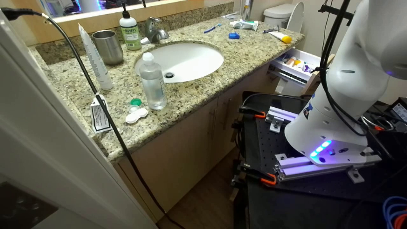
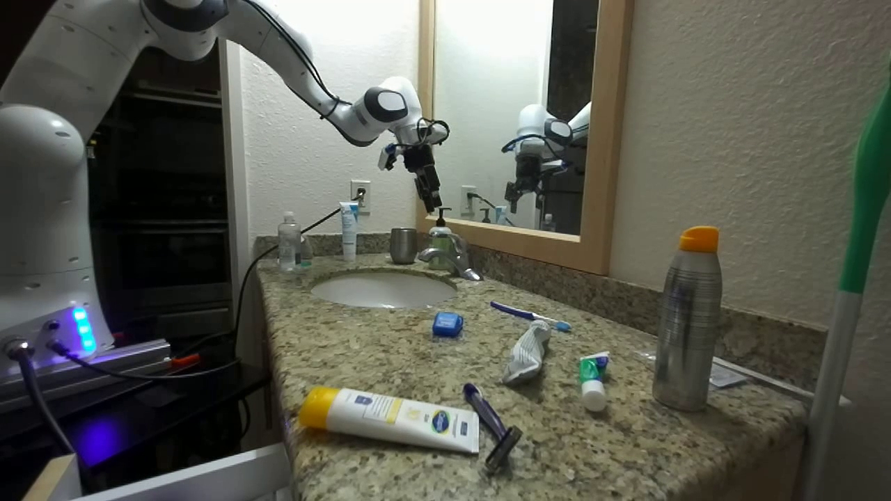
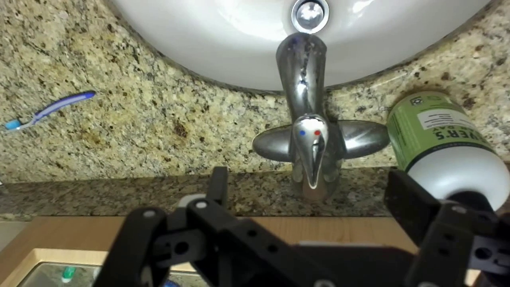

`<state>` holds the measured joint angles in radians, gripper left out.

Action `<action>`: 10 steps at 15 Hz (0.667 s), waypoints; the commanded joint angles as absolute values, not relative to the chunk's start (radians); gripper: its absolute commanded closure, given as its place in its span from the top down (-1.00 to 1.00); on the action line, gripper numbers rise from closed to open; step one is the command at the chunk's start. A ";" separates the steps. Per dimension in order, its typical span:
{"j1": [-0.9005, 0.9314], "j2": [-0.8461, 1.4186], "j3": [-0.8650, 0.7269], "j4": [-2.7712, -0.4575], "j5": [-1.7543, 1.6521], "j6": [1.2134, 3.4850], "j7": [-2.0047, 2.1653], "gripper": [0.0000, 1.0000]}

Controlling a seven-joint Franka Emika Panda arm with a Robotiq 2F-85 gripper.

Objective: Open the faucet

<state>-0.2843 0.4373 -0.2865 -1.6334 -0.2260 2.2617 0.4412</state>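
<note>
The textured wall (image 2: 299, 167) is glowing brightly, a wood-framed mirror (image 2: 484, 104) is hanging alongside, a white toilet (image 1: 276, 13) is standing past the table (image 1: 235, 54).

My wrist view looks down from near the basin (image 3: 247, 48); both exterior views share it from farther, opposite sides.

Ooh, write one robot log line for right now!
task: open faucet | gripper: open, empty, above faucet | handle: untouched | flow: none seen | soap bottle: beside faucet
</note>
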 commanded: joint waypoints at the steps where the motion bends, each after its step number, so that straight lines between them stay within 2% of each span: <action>1: -0.259 0.462 -0.318 -1.624 -0.230 2.279 0.455 1.00; 10: -0.261 0.537 -0.342 -1.598 -0.216 2.286 0.447 1.00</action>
<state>-0.2721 0.5331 -0.3279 -1.6019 -0.2276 2.2871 0.4546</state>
